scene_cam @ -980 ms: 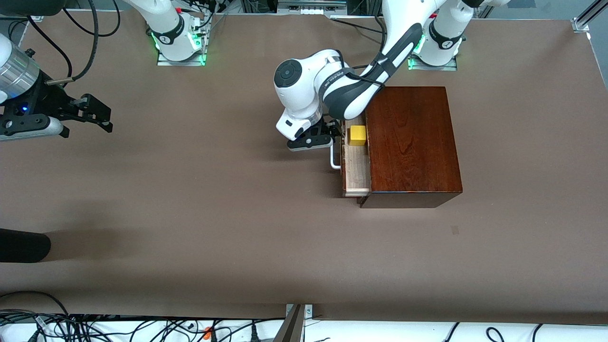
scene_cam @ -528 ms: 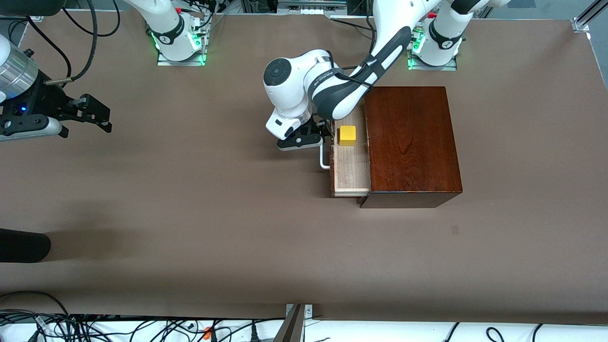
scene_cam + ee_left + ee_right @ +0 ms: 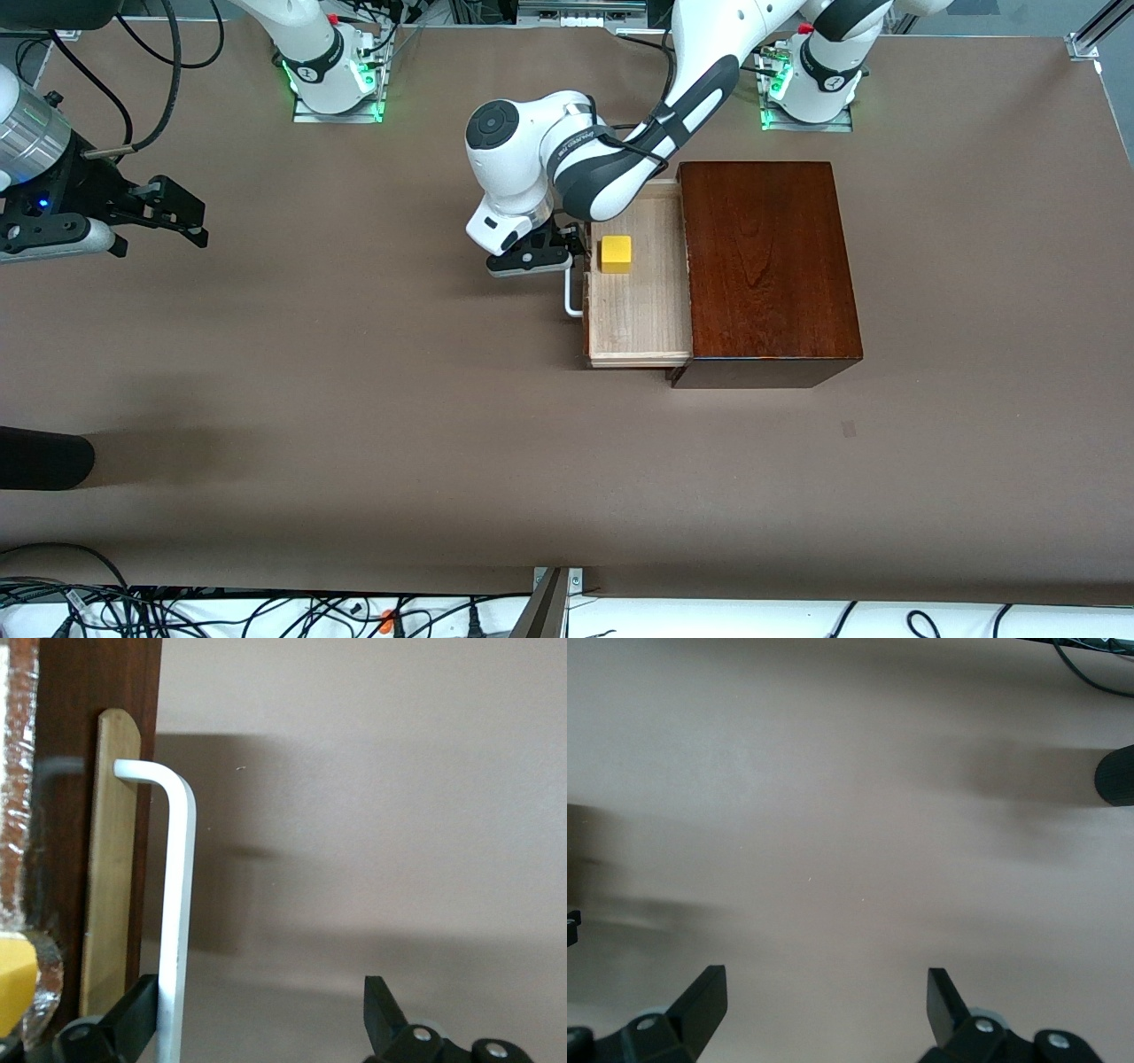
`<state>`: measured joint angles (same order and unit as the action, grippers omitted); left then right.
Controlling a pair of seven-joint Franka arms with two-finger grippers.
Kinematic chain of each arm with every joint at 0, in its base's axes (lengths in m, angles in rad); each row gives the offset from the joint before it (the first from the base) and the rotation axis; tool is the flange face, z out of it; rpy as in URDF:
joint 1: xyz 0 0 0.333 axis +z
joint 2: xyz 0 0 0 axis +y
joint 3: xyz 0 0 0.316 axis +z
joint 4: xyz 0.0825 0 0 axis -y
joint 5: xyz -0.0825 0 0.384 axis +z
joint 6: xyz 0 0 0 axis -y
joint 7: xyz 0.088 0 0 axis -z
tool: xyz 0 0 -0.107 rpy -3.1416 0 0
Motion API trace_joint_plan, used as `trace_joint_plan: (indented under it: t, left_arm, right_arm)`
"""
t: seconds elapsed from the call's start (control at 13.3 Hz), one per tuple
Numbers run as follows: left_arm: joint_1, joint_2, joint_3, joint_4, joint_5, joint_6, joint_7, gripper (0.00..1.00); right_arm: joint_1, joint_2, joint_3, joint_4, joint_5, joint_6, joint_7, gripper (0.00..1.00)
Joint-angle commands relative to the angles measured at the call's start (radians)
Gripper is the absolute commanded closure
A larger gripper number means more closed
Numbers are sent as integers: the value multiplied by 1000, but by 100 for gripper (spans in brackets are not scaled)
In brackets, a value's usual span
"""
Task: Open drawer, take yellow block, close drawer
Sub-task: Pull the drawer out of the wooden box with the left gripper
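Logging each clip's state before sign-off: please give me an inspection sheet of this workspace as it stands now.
Surface: brown table, bare around the box.
Job's things: drawer pulled well out of the dark wooden box; yellow block lies in it; white handle on its front.
Clutter: nothing seen.
Grippers: left gripper at the handle, jaws open with one finger hooked inside the loop; right gripper waits, jaws open, over the right arm's end.
Cables: bundles off the table edge nearest the camera.
Surroundings: arm bases lit green.
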<state>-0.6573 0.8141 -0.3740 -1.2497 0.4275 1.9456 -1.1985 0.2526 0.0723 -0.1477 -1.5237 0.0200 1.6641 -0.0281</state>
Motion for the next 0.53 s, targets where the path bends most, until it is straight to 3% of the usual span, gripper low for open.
trace_joint_plan:
  t: [0.0, 0.3, 0.45]
  left_arm:
    - [-19, 34, 6, 70, 7, 0, -9, 0]
    - [39, -56, -9, 50, 1, -89, 40, 0]
    - [86, -123, -22, 46, -68, -143, 104, 0]
  right_arm:
    - [-4, -3, 4, -1, -14, 2, 4, 0]
    - [-4, -3, 4, -1, -15, 2, 4, 0]
    - [-4, -3, 2, -1, -15, 2, 4, 0]
